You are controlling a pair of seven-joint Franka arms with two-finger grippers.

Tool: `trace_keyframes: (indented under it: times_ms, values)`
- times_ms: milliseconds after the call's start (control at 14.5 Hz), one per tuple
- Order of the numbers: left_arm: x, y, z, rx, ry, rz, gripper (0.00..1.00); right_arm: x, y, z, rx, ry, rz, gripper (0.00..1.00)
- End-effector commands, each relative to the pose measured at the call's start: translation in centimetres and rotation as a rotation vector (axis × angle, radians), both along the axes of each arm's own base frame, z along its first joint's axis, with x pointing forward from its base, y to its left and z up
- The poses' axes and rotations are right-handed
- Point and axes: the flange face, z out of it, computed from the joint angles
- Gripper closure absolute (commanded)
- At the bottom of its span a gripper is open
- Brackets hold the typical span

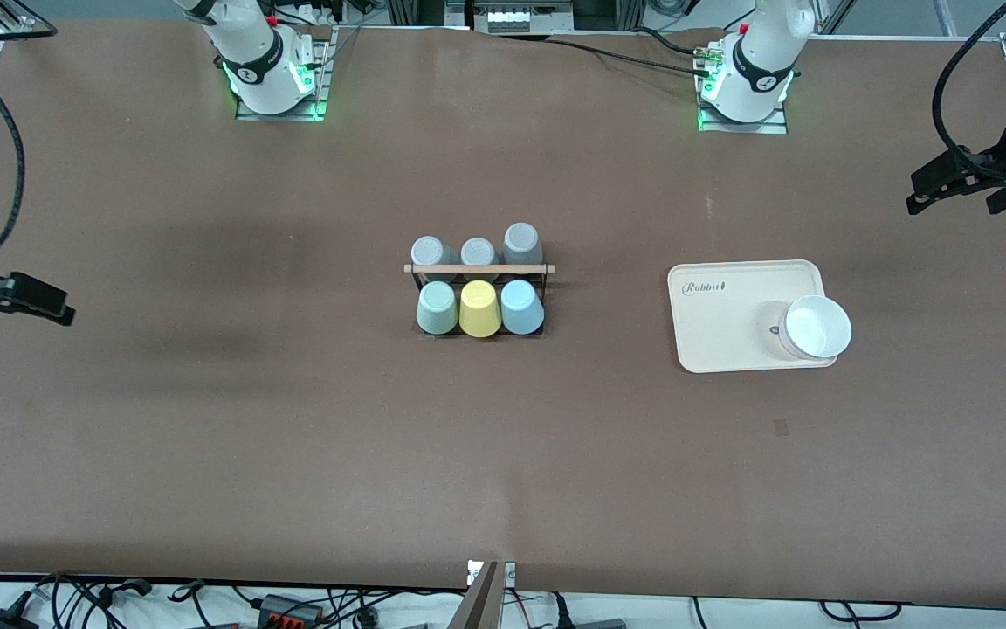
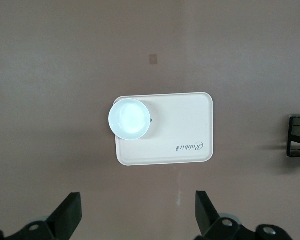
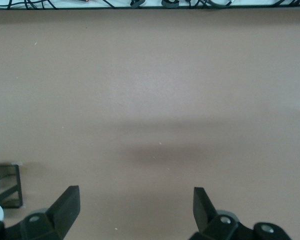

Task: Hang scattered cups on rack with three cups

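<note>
- Fingers [image 2: 70, 212] of the left gripper [image 2: 137, 215]: black, wedge-shaped, spread wide, holding nothing; gripper up in the air at the left arm's end of the table [image 1: 206, 437], over bare surface near the tray [image 1: 721, 314].
- Fingers [image 3: 67, 205] of the right gripper [image 3: 135, 212]: same black wedges, spread wide, holding nothing; up over bare table at the right arm's end.
- Rack [image 1: 478, 269]: black wire frame with a light wooden rod across the top, at mid-table.
- Mint cup [image 1: 437, 307], yellow cup [image 1: 479, 308], blue cup [image 1: 521, 307]: smooth, tapered, handleless, upside down in the rack's row nearer the front camera, side by side, yellow between the other two.
- Grey cups [image 1: 478, 252]: three, matte, upside down in the farther row.
- Tray: cream, rounded rectangle with raised rim, script lettering at one corner, toward the left arm's end, well apart from the rack.
- Bowl [image 1: 816, 328]: white, round, glossy, on the tray's corner, overhanging its edge.
- Table: brown, matte; wide open surface around rack and tray on all sides.
</note>
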Motion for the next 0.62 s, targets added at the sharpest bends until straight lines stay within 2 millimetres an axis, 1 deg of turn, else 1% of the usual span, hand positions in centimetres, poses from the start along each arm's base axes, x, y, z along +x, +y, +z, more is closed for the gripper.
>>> trace_keyframes:
  times_ms: [0, 138, 276, 484, 553]
  values:
    - [0.3, -0.1, 0.4, -0.014, -0.006, -0.006, 0.00, -1.9, 0.3, 1.0, -0.015, -0.004, 0.030, 0.00]
    - [0.3, -0.1, 0.4, -0.014, -0.006, -0.006, 0.00, -2.5, 0.2, 1.0, -0.018, 0.001, 0.030, 0.00]
    - [0.3, -0.1, 0.3, -0.014, -0.004, -0.006, 0.00, -4.3, 0.1, 1.1, -0.023, -0.003, 0.029, 0.00]
    - [0.3, -0.1, 0.3, -0.014, -0.004, -0.006, 0.00, -7.9, 0.4, 0.0, -0.037, -0.043, 0.039, 0.00]
    - [0.3, -0.1, 0.3, -0.014, -0.006, -0.006, 0.00, -8.7, 0.4, -0.3, -0.038, -0.038, 0.050, 0.00]
